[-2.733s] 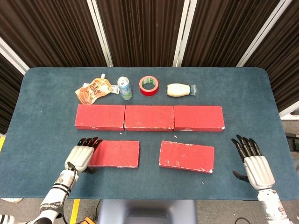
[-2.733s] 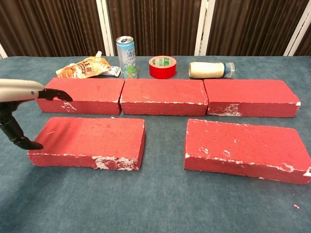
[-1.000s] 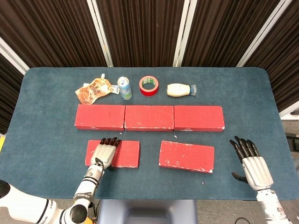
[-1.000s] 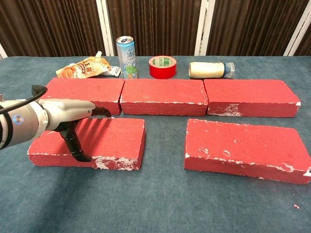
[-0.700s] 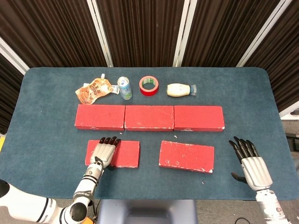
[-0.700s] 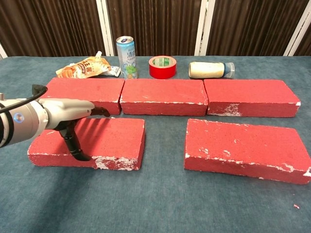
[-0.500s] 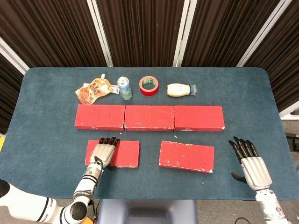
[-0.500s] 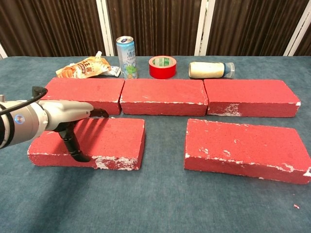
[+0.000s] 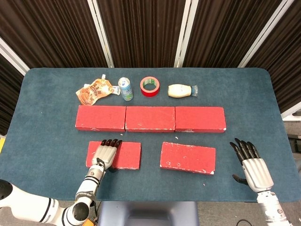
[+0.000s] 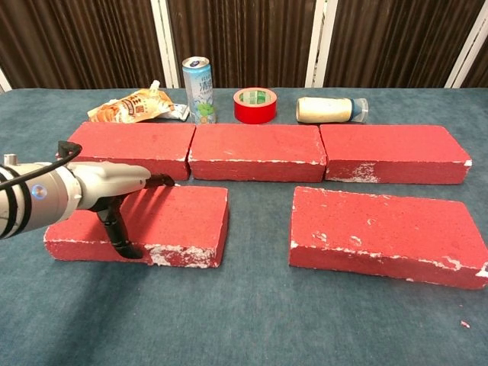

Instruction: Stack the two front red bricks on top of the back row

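Gripping the front-left brick (image 9: pixel 115 155) across top and near edge, left hand (image 9: pixel 103 154) at 7 o'clock looked right for something heavy, rigid and gritty.

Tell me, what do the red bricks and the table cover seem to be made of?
The red bricks look like painted foam or light masonry: a matte, grainy red skin chipped to white along the edges, so the core is uncertain. The table cover appears to be dark teal cloth, felt or short carpet, with a dull, fuzzy weave and no shine.

Print on can (image 10: pixel 198 88) and snack pouch (image 10: pixel 131 106), none legible
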Available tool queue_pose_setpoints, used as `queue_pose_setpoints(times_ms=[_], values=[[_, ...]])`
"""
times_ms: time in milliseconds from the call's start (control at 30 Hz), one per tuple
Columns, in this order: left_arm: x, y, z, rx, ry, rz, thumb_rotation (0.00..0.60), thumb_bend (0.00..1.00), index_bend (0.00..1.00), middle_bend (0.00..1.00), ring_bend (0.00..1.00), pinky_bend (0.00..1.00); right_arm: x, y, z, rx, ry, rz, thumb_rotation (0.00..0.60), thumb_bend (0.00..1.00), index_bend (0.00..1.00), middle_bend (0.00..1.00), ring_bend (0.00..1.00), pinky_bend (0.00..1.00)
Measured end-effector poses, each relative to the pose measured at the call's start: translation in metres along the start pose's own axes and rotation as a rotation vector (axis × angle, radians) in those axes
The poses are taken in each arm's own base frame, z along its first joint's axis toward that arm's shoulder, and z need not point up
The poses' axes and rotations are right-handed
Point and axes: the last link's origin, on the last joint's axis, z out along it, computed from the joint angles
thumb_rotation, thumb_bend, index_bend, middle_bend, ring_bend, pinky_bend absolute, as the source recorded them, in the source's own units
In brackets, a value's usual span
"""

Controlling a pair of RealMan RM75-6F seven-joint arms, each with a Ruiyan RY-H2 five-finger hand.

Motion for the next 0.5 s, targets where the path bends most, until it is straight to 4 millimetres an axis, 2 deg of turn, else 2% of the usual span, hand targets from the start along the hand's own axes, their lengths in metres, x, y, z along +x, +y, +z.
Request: queue_pose_setpoints(times_ms=[267, 500], values=[[-0.0008, 0.0013, 0.0036, 0.001, 0.000, 0.013, 0.600, 0.19, 0.00, 0.00, 0.00, 0.02, -0.0017, -0.0009, 0.0000, 0.001, -0.011, -0.003, 0.600, 0.00, 0.05, 0.10, 0.00, 0.00], [0.0018, -0.0009, 0.0028, 0.004, 0.027, 0.023, 0.600, 0.19, 0.00, 0.03, 0.00, 0.07, -0.0022, -0.0019, -0.0003, 0.005, -0.016, 0.003, 0.600, 0.00, 0.06, 0.10, 0.00, 0.00]])
